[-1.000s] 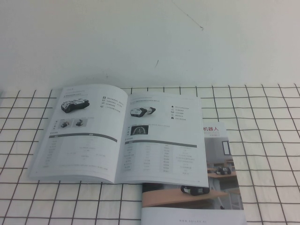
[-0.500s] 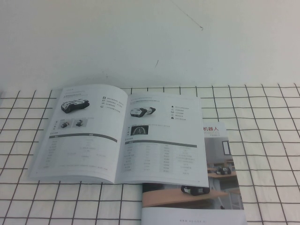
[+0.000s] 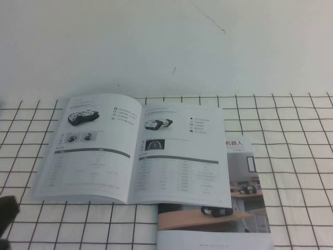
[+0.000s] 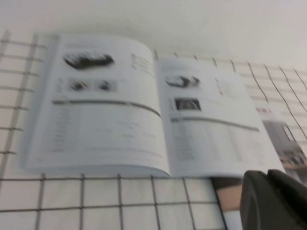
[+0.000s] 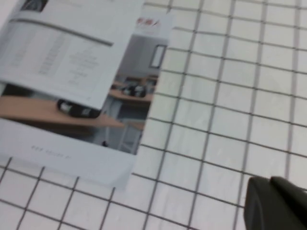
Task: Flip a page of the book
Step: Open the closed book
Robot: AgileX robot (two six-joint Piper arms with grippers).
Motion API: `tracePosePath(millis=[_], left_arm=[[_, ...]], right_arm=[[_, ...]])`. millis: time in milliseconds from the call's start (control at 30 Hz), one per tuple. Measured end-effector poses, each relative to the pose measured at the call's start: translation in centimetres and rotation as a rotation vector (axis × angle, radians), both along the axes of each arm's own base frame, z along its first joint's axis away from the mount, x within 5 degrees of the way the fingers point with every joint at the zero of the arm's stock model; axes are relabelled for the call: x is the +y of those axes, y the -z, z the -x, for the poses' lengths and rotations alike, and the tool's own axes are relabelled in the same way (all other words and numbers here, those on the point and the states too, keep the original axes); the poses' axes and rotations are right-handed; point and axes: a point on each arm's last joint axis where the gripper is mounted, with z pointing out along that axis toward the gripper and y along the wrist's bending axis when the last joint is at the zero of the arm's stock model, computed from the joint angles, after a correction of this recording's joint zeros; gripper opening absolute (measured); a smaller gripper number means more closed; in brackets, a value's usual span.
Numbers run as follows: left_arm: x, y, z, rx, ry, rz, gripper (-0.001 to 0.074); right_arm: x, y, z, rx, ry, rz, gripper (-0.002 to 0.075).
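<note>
Gridded cloth (image 3: 291, 156) bears one open book (image 3: 132, 151), one brochure (image 3: 244, 208); left gripper (image 3: 8, 213) at near-left edge, right gripper (image 5: 276, 206) beyond brochure, jaws' state indiscernible.

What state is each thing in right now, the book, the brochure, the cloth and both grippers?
book: open, lying flat, no page lifted.
brochure: closed, cover up, partly under the book's right page.
cloth: spread flat under both.
left gripper: at the near left edge, apart from the book.
right gripper: above bare cloth beside the brochure, touching nothing.

right hand (image 5: 276, 203) above grid cloth (image 5: 230, 96) — brochure (image 5: 91, 120) beside it.
</note>
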Motion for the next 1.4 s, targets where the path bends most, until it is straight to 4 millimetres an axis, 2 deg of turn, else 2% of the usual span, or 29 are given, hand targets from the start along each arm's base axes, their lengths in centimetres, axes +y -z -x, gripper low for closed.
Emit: tracePosePath(millis=[133, 267, 433, 533, 600, 767, 933, 1067, 1233, 1400], left_arm=[[-1.5, 0.1, -3.2, 0.150, 0.159, 0.040, -0.0002], [-2.9, -0.2, -7.7, 0.256, 0.266, 0.136, -0.0002], [-3.2, 0.1, -13.8, 0.292, 0.257, 0.144, -0.0002], [-3.3, 1.0, -17.4, 0.319, 0.265, 0.114, -0.0002], [-3.5, 2.3, -19.7, 0.368, 0.266, 0.113, -0.0002], [-4.4, 5.4, -23.8, 0.458, 0.289, 0.102, -0.0002], [-6.5, 8.2, -26.3, 0.520, 0.356, 0.071, -0.0002], [-7.8, 10.5, -27.2, 0.572, 0.380, 0.059, -0.0002], [-7.7, 12.7, -27.7, 0.614, 0.378, -0.001, -0.0002], [-7.2, 13.1, -28.2, 0.590, 0.313, -0.048, -0.0002]], right_arm=[[0.7, 1.1, -2.8, 0.064, -0.101, -0.063, -0.0002], [1.2, 2.0, -4.9, 0.091, -0.158, -0.128, -0.0002], [2.1, 2.8, -6.6, 0.089, -0.220, -0.135, -0.0001], [2.5, 3.6, -7.7, 0.102, -0.220, -0.143, -0.0001], [2.8, 4.1, -8.6, 0.112, -0.209, -0.169, -0.0001], [4.3, 5.5, -11.1, 0.144, -0.258, -0.202, -0.0001], [6.9, 6.9, -14.3, 0.211, -0.334, -0.196, -0.0001], [9.0, 7.8, -17.0, 0.259, -0.345, -0.213, -0.0001], [10.4, 9.0, -20.3, 0.340, -0.344, -0.228, -0.0001], [10.9, 10.2, -22.7, 0.408, -0.332, -0.223, 0.0000]])
